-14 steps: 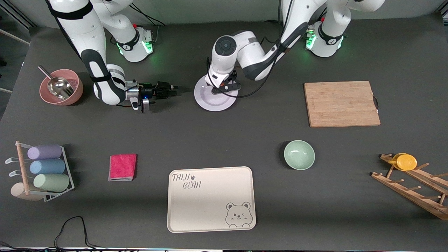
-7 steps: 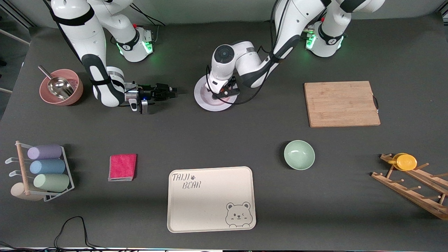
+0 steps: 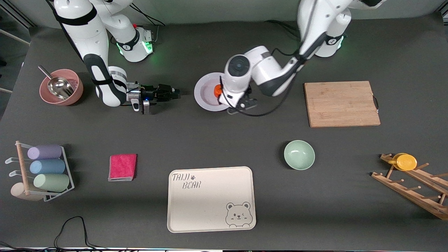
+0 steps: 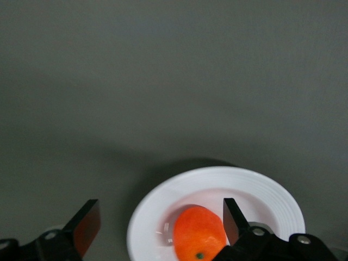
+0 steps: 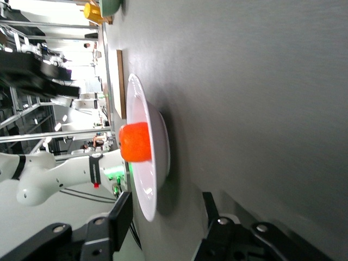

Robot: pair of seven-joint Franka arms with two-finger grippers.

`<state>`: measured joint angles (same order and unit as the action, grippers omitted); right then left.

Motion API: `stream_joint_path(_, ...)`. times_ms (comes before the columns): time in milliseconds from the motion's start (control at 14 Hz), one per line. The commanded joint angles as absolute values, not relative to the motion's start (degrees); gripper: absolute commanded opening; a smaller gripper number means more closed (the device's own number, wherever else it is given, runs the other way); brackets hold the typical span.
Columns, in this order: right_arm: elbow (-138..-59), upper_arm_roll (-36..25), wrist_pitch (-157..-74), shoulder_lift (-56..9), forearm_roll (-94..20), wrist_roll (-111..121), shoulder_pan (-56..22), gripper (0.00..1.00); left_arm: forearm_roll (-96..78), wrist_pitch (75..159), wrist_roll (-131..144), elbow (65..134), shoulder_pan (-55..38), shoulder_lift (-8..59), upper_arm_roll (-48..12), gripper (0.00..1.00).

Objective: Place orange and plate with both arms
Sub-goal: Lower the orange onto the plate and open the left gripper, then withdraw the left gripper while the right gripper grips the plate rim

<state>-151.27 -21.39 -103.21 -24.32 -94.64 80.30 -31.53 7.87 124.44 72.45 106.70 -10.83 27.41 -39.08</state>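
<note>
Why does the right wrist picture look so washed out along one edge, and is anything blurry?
Right wrist view: the room past the table is blown out bright, while the orange and plate stay sharp. Left wrist view: soft even light, the plate casting a faint shadow. Front view: green base lights glow.

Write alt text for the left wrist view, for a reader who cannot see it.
An orange sits loose in a white plate on a dark grey table. The left gripper is open above them, its two dark fingers standing wide apart, one to each side of the fruit and touching nothing.
</note>
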Motion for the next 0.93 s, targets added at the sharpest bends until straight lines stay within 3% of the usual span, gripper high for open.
stream_joint_path(0, -150.03, -21.36, -102.57, -26.36, -101.58, 82.09, -37.16, 0.59, 1.52, 115.26, 59.99, 107.41, 2.59, 18.66, -43.76, 1.00)
stream_joint_path(286, -148.45, -21.36, -102.57, -28.30, -110.37, 82.09, -44.02, 0.59, -3.87, 98.56, 39.66, 98.38, 20.00, 13.19, -43.07, 1.00)
stream_joint_path(571, -147.66, -21.27, -102.57, -28.74, -111.80, 82.00, -45.26, 0.59, 3.08, 93.01, 24.94, 91.52, 29.50, 11.16, -38.07, 1.00)
stream_joint_path(786, -147.57, -21.18, -102.57, -28.92, -111.88, 82.00, -45.26, 0.38, 3.25, 92.02, 6.57, 89.82, 35.22, 9.59, -33.59, 1.00)
stream_joint_path(857, -147.57, -21.09, -102.57, -28.92, -111.80, 82.00, -45.26, 0.20, 3.25, 92.72, 2.33, 89.91, 36.64, 9.15, -32.79, 1.00)
